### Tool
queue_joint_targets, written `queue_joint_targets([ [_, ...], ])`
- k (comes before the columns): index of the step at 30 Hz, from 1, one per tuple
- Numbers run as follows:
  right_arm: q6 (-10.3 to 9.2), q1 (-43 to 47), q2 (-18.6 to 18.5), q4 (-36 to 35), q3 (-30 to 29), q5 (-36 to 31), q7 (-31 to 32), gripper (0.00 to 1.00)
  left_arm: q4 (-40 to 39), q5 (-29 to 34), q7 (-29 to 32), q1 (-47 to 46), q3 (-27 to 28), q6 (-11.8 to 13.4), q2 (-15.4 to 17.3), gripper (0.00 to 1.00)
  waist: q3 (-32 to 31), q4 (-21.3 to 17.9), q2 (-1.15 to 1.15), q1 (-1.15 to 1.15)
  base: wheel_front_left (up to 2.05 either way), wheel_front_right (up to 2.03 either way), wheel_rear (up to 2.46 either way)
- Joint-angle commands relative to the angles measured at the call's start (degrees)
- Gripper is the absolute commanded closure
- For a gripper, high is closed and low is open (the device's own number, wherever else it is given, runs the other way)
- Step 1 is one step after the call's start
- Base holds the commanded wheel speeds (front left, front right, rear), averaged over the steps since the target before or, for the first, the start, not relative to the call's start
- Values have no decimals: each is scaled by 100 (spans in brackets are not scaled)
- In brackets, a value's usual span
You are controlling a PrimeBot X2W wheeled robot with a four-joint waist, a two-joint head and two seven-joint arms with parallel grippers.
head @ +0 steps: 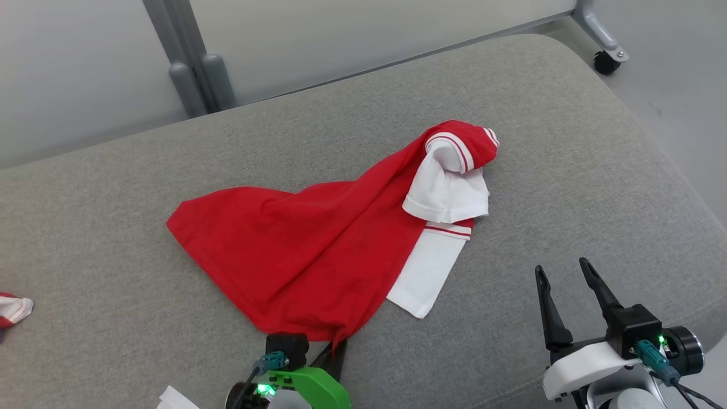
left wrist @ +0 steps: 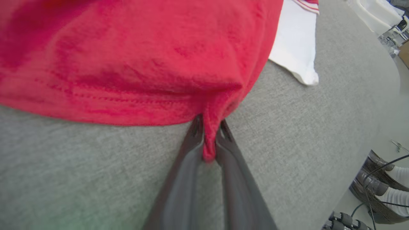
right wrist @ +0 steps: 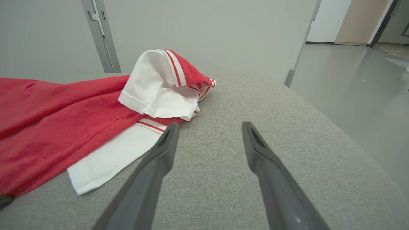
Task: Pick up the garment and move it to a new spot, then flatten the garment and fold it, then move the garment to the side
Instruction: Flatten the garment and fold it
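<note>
In the head view, the garment (head: 295,244), a red shirt with white sleeves, lies crumpled near the middle of the grey padded worktop (head: 568,170). Bare fabric surrounds it on every side. The widest stretch is to the garment's right, running out to the worktop's rounded corner. Beyond the far edge stand a pale partition (head: 369,40) and a castor (head: 605,62). The end of another red-and-white garment, mostly out of view, lies well to the garment's left. The left gripper (head: 339,343) reaches up from below to the garment's near hem, its tips partly under the red cloth. The right gripper (head: 562,267) hovers to the garment's right, apart from it, its fingers pointing away from the robot.

In the left wrist view, the left gripper (left wrist: 210,127) is closed, pinching a small pucker of the garment's (left wrist: 127,64) red hem between its fingers. The arm lies low, nearly along the worktop (left wrist: 80,159). Past the worktop's edge, right of the garment, are what look like a person's dark shoes (left wrist: 374,182), though the corner is blurred.

In the right wrist view, the right gripper (right wrist: 211,126) is spread wide and holds nothing, angled low over bare worktop (right wrist: 239,198). The garment (right wrist: 48,121) lies to its left, with a white sleeve (right wrist: 111,156) just beside the left finger. Right of the garment the worktop curves down to open floor (right wrist: 351,95).
</note>
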Motion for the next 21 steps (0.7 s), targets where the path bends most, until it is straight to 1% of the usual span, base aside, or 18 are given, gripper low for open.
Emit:
queue_joint_targets([
  [1, -6, 58, -8, 13, 7, 22, -19, 0, 295, -58, 47, 76, 85, 117, 260, 100, -65, 150, 0, 0, 0, 0, 0],
  [5, -6, 68, -8, 49, 14, 28, -19, 0, 372, -97, -45, 6, 215, 133, 303, 100, -154, 326, 0, 0, 0, 0, 0],
  [10, -6, 111, -9, 89, -1, 43, -19, 0, 241, -114, -124, -30, 551, 189, 517, 100, -292, 537, 0, 0, 0, 0, 0],
  [17, -6, 158, -9, 105, 16, 63, -19, 0, -482, 133, -149, 96, 1317, 379, 1229, 100, -400, 771, 0, 0, 0, 0, 0],
  [19, -6, 161, -9, 107, 23, 66, -19, 0, -603, 157, -148, 119, 1452, 403, 1404, 100, -411, 803, 0, 0, 0, 0, 0],
  [21, -6, 172, -10, 108, 31, 72, -19, 0, -715, 221, -149, 143, 1528, 433, 1488, 100, -419, 832, 0, 0, 0, 0, 0],
])
